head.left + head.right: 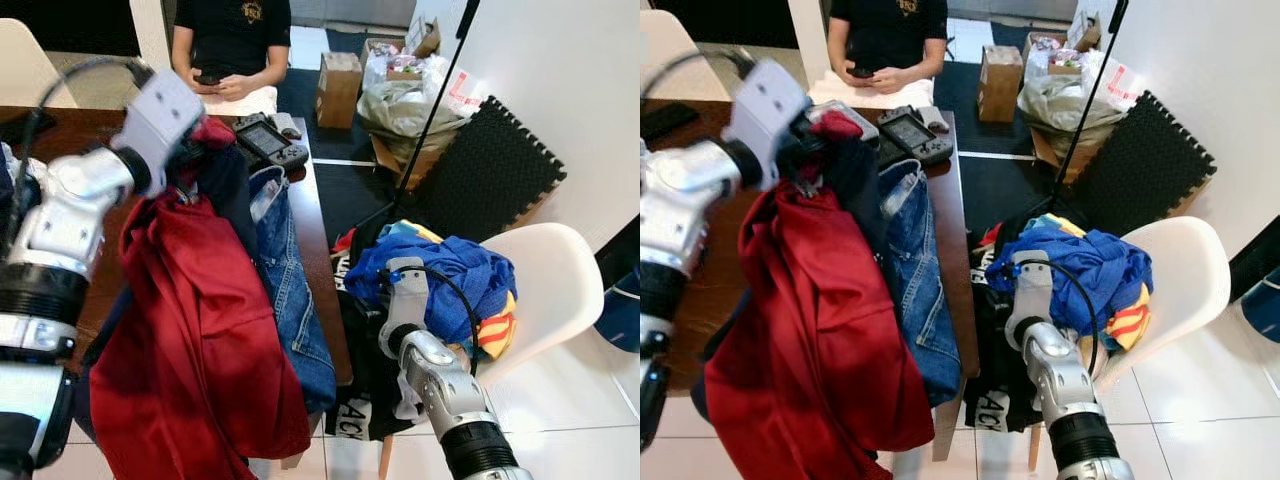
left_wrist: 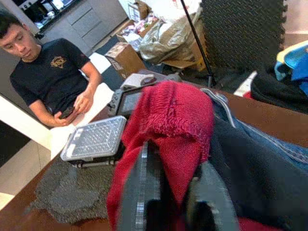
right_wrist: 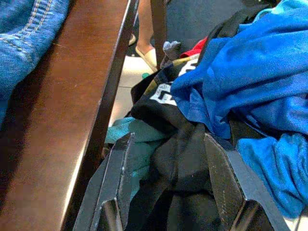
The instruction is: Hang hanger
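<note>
A red garment (image 1: 200,330) hangs from my left gripper (image 1: 190,140), which is raised above the dark wooden table (image 1: 312,225). In the left wrist view the two fingers (image 2: 139,187) are shut on a bunched fold of the red fabric (image 2: 173,115). My right gripper (image 1: 402,272) is low beside the table edge, at a pile of clothes (image 1: 455,270) on a white chair (image 1: 560,280). Its fingers (image 3: 120,163) stand apart, with black cloth (image 3: 178,159) lying between them. A thin black pole (image 1: 430,110) rises behind the chair.
Blue jeans (image 1: 290,280) lie along the table's right edge. A handheld game console (image 1: 270,140) lies at the far end, where a person (image 1: 235,40) sits holding a phone. Cardboard boxes (image 1: 338,88), bags and a black foam mat (image 1: 490,170) stand beyond the chair.
</note>
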`<state>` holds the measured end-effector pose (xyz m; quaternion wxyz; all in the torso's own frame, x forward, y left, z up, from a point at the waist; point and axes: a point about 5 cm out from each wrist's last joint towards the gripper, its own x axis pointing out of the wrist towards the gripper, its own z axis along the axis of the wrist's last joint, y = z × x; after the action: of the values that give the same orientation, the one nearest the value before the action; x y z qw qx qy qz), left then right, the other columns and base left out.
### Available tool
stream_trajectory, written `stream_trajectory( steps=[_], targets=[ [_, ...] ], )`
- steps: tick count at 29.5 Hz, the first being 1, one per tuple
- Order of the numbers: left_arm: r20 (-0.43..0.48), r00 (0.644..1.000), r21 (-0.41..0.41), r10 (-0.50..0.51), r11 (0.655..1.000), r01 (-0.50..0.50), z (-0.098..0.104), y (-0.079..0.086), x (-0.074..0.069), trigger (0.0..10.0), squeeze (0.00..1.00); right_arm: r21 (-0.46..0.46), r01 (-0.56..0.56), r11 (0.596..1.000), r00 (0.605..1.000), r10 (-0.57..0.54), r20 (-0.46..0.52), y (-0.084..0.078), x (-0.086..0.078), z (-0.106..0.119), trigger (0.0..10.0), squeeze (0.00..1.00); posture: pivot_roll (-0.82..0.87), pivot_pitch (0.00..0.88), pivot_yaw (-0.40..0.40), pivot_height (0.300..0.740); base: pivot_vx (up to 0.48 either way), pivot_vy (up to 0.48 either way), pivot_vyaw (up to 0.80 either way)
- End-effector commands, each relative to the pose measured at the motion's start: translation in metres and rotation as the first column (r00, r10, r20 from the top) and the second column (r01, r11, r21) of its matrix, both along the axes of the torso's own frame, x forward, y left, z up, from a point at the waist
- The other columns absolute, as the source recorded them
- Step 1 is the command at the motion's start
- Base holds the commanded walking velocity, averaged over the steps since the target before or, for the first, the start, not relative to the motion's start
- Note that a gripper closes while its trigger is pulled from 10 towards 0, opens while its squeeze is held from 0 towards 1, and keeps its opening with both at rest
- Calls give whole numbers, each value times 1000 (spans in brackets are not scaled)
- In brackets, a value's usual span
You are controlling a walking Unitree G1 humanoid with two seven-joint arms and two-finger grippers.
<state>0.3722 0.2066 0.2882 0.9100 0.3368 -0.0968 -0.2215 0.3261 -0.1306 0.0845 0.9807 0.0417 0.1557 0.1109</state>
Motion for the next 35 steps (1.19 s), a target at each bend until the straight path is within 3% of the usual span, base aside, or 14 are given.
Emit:
stream_trajectory(
  steps=[1, 7, 8, 9, 10, 16, 21, 26, 28, 29, 30, 31, 32, 35],
  targets=[
    [-30, 999, 22, -44, 999, 44, -6, -3, -4, 10000, 1000, -2, 14, 1000, 1000, -14, -5, -5, -3, -4, 10000, 0, 51, 102, -77, 740, 0, 0, 0],
    [-54, 998, 46, -27, 999, 29, -3, 7, -9, 10000, 1000, 0, 16, 1000, 1000, -16, -7, -4, -3, -4, 10000, 0, 51, 101, -76, 740, 0, 0, 0],
    [-54, 998, 51, -8, 999, 10, -1, 12, -9, 10000, 518, 1, 17, 1000, 1000, -17, -7, -4, -3, -4, 10000, 0, 51, 101, -76, 740, 0, 0, 0],
    [-54, 998, 51, -8, 999, 10, -1, 12, -9, 10000, 518, 1, 17, 1000, 1000, -17, -7, -4, -3, -4, 10000, 0, 51, 101, -76, 740, 0, 0, 0],
    [-60, 998, 30, 7, 1000, -6, 3, 16, -11, 10000, 0, 2, 16, 1000, 1000, -16, -7, -4, -3, -4, 10000, 0, 53, 100, -75, 740, 0, 0, 0],
    [-84, 985, -105, -149, 985, 140, 23, 15, -28, 10000, 0, 4, 14, 1000, 1000, -14, -8, -3, -3, -5, 10000, 0, 55, 98, -76, 740, 0, 0, 0],
    [-99, 906, -272, -412, 887, 373, 37, 3, -54, 10000, 0, 6, 19, 1000, 1000, -19, 0, -4, -2, -4, 10000, 0, 65, 94, -79, 740, 0, 0, 0],
    [-131, 853, -335, -505, 832, 442, 36, -1, -65, 10000, 0, 5, 31, 1000, 999, -31, 9, -7, 0, -3, 10000, 0, 65, 92, -77, 740, 0, 0, 0],
    [-103, 877, -371, -469, 836, 404, 38, 0, -63, 10000, 0, 26, 62, 998, 996, -63, 62, -12, 4, 8, 10000, 0, 66, 87, -75, 740, 0, 0, 0],
    [-77, 913, -407, -400, 849, 337, 41, 2, -58, 10000, 0, 50, 78, 996, 990, -84, 114, -16, 7, 18, 10000, 0, 66, 87, -75, 740, 0, 0, 0],
    [-29, 972, -432, -231, 880, 197, 42, 5, -47, 10000, 0, 83, 81, 993, 981, -95, 170, -17, 11, 31, 10000, 0, 69, 83, -77, 740, 0, 0, 0],
    [-24, 999, -453, -39, 891, 24, 36, 7, -36, 10000, 0, 134, 74, 988, 970, -103, 220, -17, 15, 46, 10000, 0, 69, 83, -77, 740, 0, 0, 0],
    [-25, 996, -457, 83, 886, -85, 31, 8, -31, 10000, 0, 166, 63, 984, 964, -104, 245, -16, 17, 55, 10000, 0, 68, 81, -76, 740, 0, 0, 0],
    [-31, 989, -458, 144, 878, -142, 29, 9, -29, 10000, 0, 185, 57, 981, 961, -105, 258, -15, 18, 60, 10000, 0, 68, 81, -76, 740, 0, 0, 0]
  ],
)
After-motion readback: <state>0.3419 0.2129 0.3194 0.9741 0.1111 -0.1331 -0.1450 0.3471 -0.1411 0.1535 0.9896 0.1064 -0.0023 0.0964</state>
